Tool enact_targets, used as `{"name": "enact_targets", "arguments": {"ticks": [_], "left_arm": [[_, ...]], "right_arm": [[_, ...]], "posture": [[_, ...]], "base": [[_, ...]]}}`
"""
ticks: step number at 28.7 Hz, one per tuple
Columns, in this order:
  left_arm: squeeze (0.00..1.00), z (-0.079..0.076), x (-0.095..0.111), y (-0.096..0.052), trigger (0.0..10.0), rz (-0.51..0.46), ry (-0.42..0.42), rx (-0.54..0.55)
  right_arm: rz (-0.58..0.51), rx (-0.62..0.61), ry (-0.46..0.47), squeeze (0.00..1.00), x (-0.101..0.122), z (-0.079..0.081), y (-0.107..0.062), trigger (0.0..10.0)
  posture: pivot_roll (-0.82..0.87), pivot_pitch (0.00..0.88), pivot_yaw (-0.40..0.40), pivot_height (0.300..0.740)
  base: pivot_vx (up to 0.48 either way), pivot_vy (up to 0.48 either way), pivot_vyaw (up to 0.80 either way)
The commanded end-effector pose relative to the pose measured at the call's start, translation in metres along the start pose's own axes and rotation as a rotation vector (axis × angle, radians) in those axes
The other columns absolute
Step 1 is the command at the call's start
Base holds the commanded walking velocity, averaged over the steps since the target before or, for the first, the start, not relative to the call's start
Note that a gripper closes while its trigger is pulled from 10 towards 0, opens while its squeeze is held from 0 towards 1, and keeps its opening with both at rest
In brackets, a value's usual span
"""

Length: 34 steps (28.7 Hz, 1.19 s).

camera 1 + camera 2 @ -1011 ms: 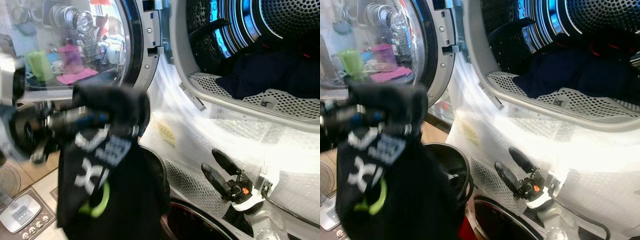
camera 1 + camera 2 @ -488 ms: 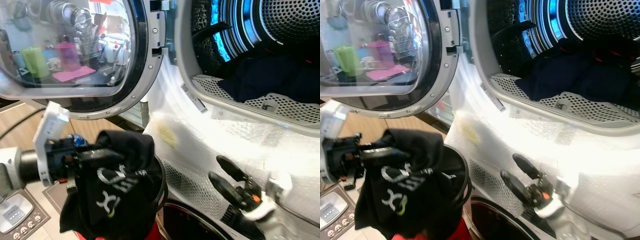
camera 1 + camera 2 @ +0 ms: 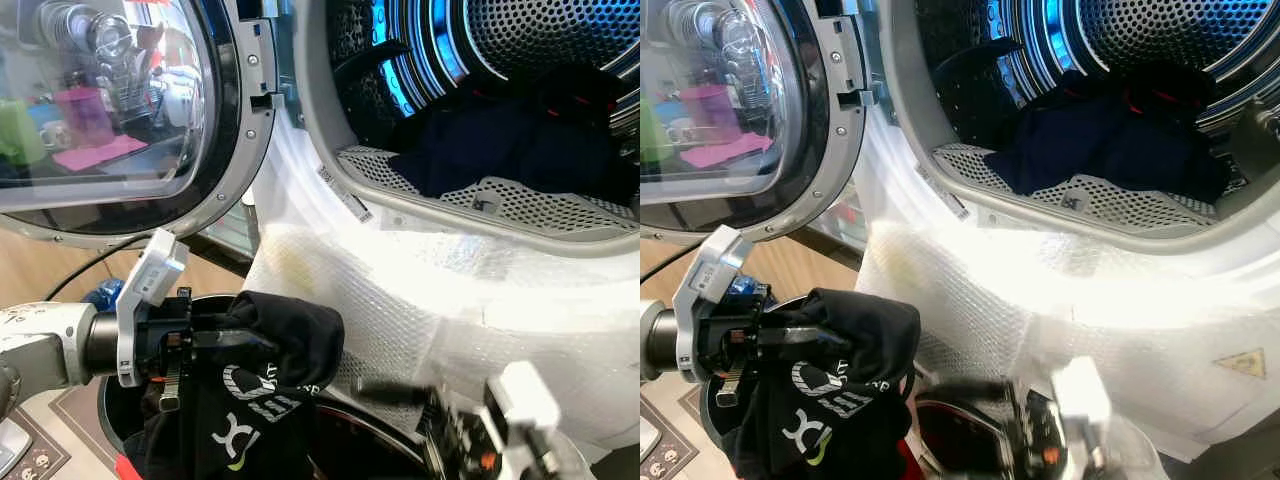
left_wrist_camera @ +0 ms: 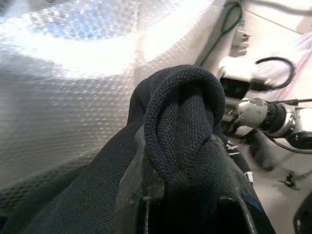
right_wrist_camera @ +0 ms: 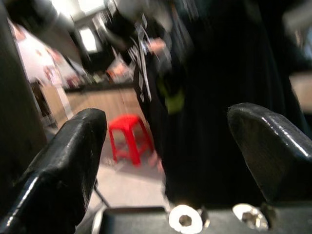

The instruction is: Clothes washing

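Two tools are in play below the washing machine's open mouth. Closest in, down below the drum opening, the right tool is a blur in the head views, but its wrist camera shows the two black fingers spread wide apart with nothing between them, looking out at a dark hanging cloth and a red stool on the floor.

Below and left of the drum opening, the left tool is closed on a black garment. The cloth is bunched into a fold over the fingertips and the rest hangs down, white lettering and a touch of green on it. The wrist camera sees that fold wrapped right over the fingers, with bubble wrap just behind it. Under the garment sits a round black basket, its rim partly hidden.

Bubble wrap covers the machine front beneath the drum opening. To the left of the opening the round glass door stands swung open, full of reflections.

Farther in, past the perforated lip, dark navy clothes lie heaped inside the drum, against the blue-lit perforated metal wall.
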<state>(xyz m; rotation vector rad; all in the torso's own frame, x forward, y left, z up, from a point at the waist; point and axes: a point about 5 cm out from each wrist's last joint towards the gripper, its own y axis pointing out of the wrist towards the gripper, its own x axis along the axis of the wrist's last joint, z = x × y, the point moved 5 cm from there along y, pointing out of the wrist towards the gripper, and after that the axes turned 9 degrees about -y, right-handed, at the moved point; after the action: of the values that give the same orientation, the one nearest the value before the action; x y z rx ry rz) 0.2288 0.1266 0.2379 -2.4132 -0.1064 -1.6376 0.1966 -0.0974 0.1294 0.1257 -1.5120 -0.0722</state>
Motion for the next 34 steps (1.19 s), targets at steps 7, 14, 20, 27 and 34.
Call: {"name": "enact_targets", "arguments": {"ticks": [7,14,20,27,34], "left_arm": [[0.00,-0.011,0.003,0.009,0.0,0.021,0.002,-0.154],[0.00,-0.012,-0.010,0.013,0.0,0.099,-0.039,-0.237],[0.00,-0.010,-0.011,-0.010,0.0,0.151,-0.036,-0.176],[0.00,-0.010,-0.019,-0.027,0.0,0.206,-0.071,-0.155],[0.00,-0.010,-0.024,-0.010,0.0,0.203,-0.089,-0.259]], "right_arm": [[0.019,-0.141,-0.009,0.00,-0.013,-0.017,-0.005,10.0],[-0.017,-0.087,-0.004,0.00,-0.013,-0.009,0.003,10.0],[0.257,-0.074,-0.011,0.00,-0.059,0.005,-0.022,10.0],[0.364,-0.045,-0.072,0.00,-0.075,0.009,-0.036,10.0],[0.231,-0.095,-0.154,0.00,-0.062,-0.014,-0.009,10.0]], "posture": [[0.05,0.000,0.033,0.740],[0.04,0.000,0.052,0.740],[0.03,0.000,0.061,0.740],[0.02,0.000,0.066,0.740],[0.03,0.000,0.069,0.740]], "base": [[0.000,0.000,0.00],[0.000,0.000,0.00],[0.000,0.000,0.00],[0.000,0.000,0.00],[0.000,0.000,0.00]]}}
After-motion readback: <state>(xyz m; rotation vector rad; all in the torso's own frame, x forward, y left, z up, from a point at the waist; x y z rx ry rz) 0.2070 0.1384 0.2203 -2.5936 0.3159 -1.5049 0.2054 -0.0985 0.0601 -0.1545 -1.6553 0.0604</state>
